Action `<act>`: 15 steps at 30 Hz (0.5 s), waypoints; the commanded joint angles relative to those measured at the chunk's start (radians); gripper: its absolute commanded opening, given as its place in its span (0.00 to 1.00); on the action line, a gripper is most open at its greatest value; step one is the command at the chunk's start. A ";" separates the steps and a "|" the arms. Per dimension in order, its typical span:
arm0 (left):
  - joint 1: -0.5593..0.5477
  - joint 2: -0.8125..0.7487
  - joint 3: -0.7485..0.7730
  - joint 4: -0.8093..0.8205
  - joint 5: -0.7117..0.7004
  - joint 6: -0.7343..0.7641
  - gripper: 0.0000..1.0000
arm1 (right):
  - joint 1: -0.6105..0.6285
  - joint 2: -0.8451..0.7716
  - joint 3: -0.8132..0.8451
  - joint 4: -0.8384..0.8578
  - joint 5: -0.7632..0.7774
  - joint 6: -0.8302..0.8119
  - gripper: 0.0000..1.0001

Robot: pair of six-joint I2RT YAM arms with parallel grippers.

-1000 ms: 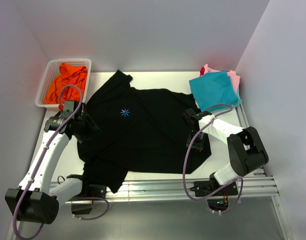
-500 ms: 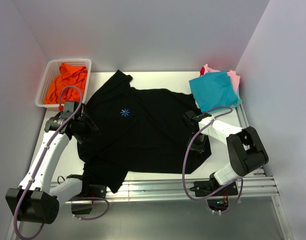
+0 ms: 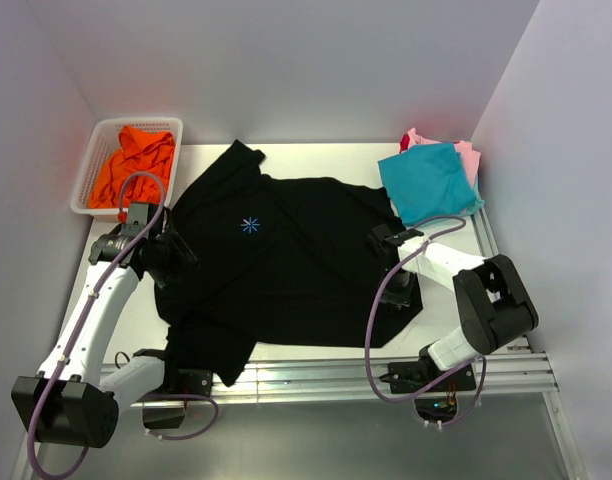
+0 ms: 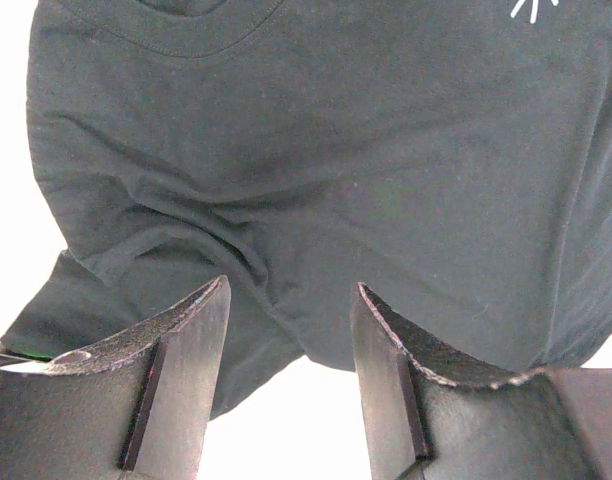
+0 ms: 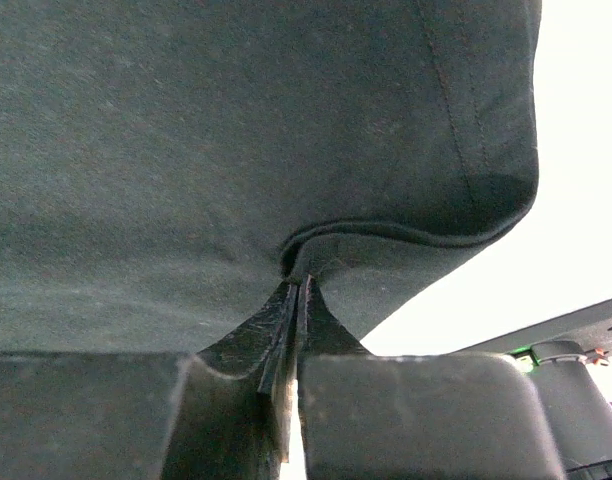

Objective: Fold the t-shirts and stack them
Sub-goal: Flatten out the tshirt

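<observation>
black t-shirt (image 5: 236,130) fold pinched inside right gripper (image 5: 297,290); left gripper (image 4: 291,300) parted above it.

The left arm (image 3: 98,300) reaches forward from its base at the near left corner, its wrist bent so that the left gripper (image 4: 291,300) hangs low with its two fingers standing apart and nothing between them. The right arm (image 3: 491,300) is folded back on itself with the elbow raised and the forearm running leftward. The right gripper (image 5: 297,290) has its fingers pressed together, pinching a fold of the black t-shirt (image 5: 186,120)
</observation>
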 commanded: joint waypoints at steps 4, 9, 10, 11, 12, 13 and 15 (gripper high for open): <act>0.005 -0.023 -0.008 0.015 0.017 0.025 0.57 | 0.007 -0.069 -0.008 -0.028 0.046 0.025 0.00; 0.005 -0.026 -0.025 0.026 0.025 0.025 0.57 | 0.007 -0.137 -0.016 -0.056 0.053 0.031 0.00; 0.005 -0.026 -0.027 0.026 0.025 0.022 0.57 | 0.007 -0.146 -0.020 -0.068 0.055 0.036 0.00; 0.006 -0.026 -0.028 0.027 0.026 0.024 0.57 | 0.007 -0.158 -0.022 -0.074 0.056 0.037 0.00; 0.005 -0.026 -0.030 0.030 0.028 0.024 0.57 | 0.006 -0.178 -0.025 -0.076 0.056 0.040 0.00; 0.005 -0.026 -0.031 0.032 0.026 0.024 0.57 | 0.007 -0.189 -0.028 -0.090 0.066 0.044 0.00; 0.005 -0.023 -0.031 0.035 0.029 0.025 0.57 | 0.006 -0.219 -0.031 -0.100 0.072 0.048 0.00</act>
